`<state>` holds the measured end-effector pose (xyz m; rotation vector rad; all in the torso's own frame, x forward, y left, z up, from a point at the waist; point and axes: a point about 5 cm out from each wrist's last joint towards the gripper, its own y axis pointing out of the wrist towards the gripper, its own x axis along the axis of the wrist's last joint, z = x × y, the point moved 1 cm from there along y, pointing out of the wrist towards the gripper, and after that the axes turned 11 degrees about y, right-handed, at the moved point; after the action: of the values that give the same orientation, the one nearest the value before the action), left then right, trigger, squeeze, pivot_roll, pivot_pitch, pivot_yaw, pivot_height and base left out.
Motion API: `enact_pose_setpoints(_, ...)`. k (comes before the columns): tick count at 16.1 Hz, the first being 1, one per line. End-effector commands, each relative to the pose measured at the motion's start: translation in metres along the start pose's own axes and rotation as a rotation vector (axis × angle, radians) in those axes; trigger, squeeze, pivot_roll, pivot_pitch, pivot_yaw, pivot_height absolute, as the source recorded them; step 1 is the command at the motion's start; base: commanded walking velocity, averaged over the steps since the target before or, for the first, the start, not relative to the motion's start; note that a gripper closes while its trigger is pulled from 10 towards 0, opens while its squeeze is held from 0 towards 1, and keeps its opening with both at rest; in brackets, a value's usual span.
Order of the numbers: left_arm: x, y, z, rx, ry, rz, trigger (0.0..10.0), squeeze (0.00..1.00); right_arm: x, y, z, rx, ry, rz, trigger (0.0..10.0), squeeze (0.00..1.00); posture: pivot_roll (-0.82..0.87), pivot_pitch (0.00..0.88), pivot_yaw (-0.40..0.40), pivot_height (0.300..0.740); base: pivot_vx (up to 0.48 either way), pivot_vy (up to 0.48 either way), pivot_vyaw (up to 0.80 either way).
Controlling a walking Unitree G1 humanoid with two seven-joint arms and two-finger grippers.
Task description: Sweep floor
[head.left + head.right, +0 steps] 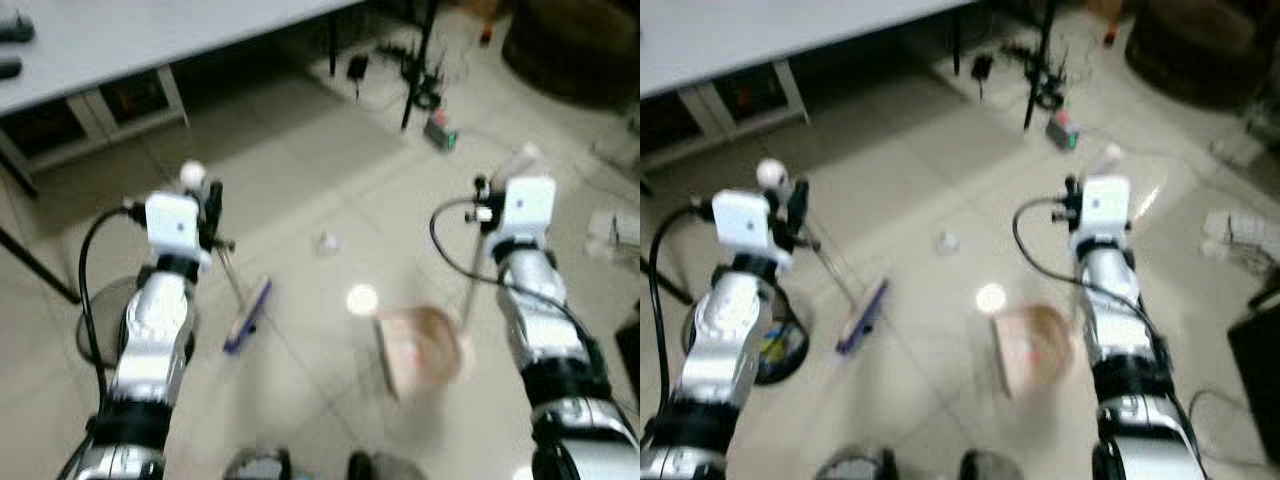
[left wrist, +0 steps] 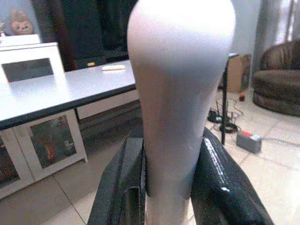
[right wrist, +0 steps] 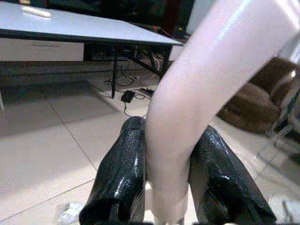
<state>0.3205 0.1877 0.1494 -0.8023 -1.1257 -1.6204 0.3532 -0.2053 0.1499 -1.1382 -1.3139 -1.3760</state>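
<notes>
The left gripper (image 2: 166, 197) is clamped on the pale broom handle (image 2: 180, 93), and the broom head (image 1: 247, 315) rests on the tiled floor (image 1: 300, 180) below and to the right of it. The right gripper (image 3: 166, 187) grasps the dustpan handle (image 3: 211, 89), with the pink dustpan (image 1: 425, 350) low beside it. Between them lies what looks like a crumpled scrap (image 1: 327, 243), though blur hampers certainty. Sweeping is underway; next, the broom should probably draw the scrap toward the pan.
</notes>
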Motion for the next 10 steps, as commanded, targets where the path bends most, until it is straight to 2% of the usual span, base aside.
enact_pose_setpoints(1, 0.001, -0.005, 0.007, 0.023, 0.042, -0.018, 10.0, 0.00, 0.010, -0.002, 0.010, 0.037, 0.021, -0.039, 10.0, 0.00, 0.01, 0.152, -0.036, 0.740, 0.480, 0.000, 0.00)
enact_pose_setpoints(5, -0.004, -0.017, -0.001, 0.041, 0.015, -0.006, 10.0, 0.00, 0.027, -0.022, -0.007, -0.018, -0.007, -0.050, 10.0, 0.00, -0.08, 0.141, -0.088, 0.740, 0.480, 0.000, 0.00)
enact_pose_setpoints(7, -0.003, -0.019, -0.002, 0.039, 0.021, -0.005, 10.0, 0.00, 0.029, -0.030, -0.012, -0.047, 0.005, -0.043, 10.0, 0.00, -0.08, 0.142, -0.076, 0.740, 0.480, 0.000, 0.00)
enact_pose_setpoints(10, -0.001, -0.019, -0.004, 0.007, 0.027, -0.009, 10.0, 0.00, 0.017, -0.041, -0.008, -0.044, 0.017, -0.007, 10.0, 0.00, -0.07, 0.134, -0.019, 0.740, 0.480, 0.000, 0.00)
